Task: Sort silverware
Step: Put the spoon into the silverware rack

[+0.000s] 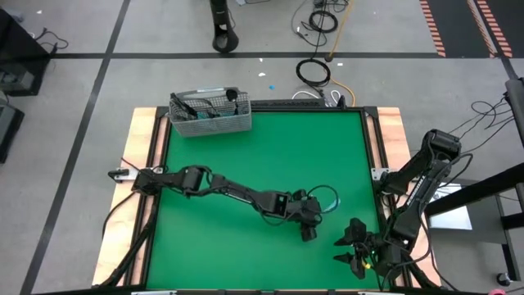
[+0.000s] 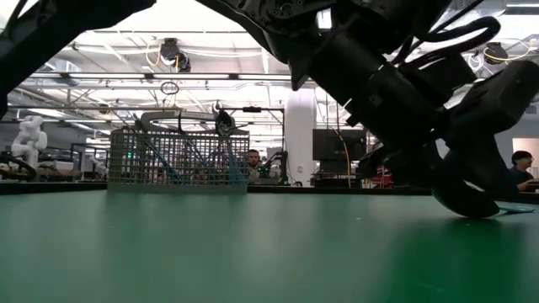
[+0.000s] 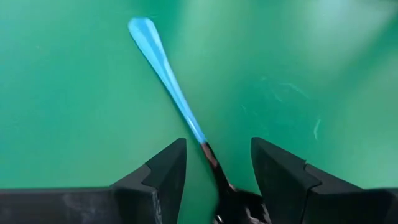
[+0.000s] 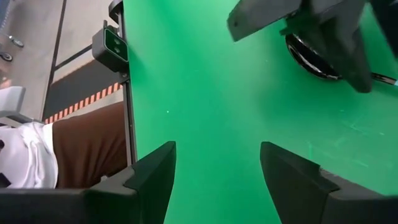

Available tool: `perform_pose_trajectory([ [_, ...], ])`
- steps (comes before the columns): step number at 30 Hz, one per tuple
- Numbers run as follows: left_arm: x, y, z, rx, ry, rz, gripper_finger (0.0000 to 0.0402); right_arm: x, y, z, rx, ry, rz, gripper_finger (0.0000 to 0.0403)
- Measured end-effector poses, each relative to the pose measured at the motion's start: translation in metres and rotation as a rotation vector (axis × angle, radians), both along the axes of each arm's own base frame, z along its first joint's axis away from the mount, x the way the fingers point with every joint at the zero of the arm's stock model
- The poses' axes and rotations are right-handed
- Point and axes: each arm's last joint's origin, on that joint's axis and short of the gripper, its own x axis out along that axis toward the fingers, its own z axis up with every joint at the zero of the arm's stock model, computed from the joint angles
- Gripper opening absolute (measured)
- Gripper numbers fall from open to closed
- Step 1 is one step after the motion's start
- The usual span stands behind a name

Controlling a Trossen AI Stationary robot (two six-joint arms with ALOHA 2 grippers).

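The left gripper is low over the green mat, about midway from front to back and right of centre, at the end of an arm stretched across from the left side. Its fingers stand apart, open by about a finger's width. Between them lies a utensil with a light blue handle and a dark metal end. The dark end sits in the gap close to the gripper's body, and the blue handle runs out ahead of the fingertips, flat on the mat. The utensil touches neither finger, so the gripper has hold of nothing. Whether it is a fork or a spoon cannot be told.

The basket sits well away from that gripper, at the mat's far left corner, with several utensils standing in it, some with blue handles.

The right gripper waits just beside the left one, at the front right corner of the mat, its fingers spread wide and empty.
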Motion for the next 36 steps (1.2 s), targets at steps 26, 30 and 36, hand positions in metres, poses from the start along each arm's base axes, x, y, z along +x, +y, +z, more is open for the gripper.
perform_pose_trajectory([
  [26,-0.007,0.011,-0.015,0.295,0.184,-0.010,0.0028,0.000,0.000,0.000,0.002,-0.005,-0.009,0.0224],
  [30,-0.005,0.016,-0.015,0.284,0.179,-0.009,0.0011,0.000,0.000,0.000,0.000,-0.005,-0.008,0.0224],
  [36,-0.009,0.024,-0.001,0.327,0.210,-0.048,0.0008,0.000,0.000,0.000,0.003,-0.005,-0.010,0.0224],
])
